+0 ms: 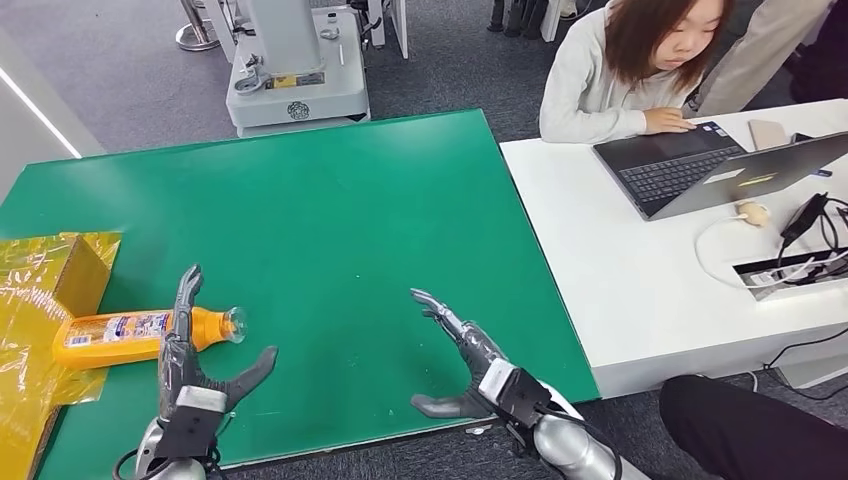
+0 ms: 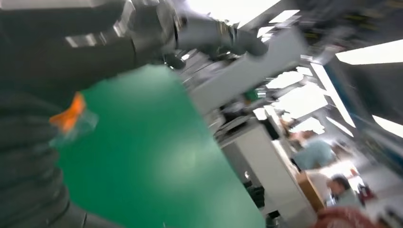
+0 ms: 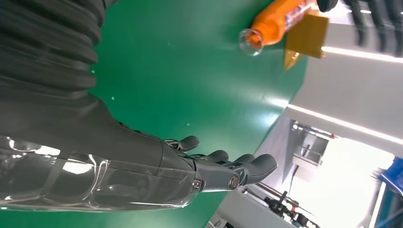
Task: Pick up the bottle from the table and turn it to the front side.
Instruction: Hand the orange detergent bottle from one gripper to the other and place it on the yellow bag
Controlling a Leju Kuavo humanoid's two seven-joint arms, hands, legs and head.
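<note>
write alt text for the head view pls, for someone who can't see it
An orange bottle lies on its side at the left of a green table, with the robot's left hand open over it and the right hand open and apart. A person works at a laptop on a white desk.

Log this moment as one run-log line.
bottle: lying on green table, cap toward center | left hand: open, over bottle, not gripping | right hand: open, holding nothing | step: pickup not yet done
</note>
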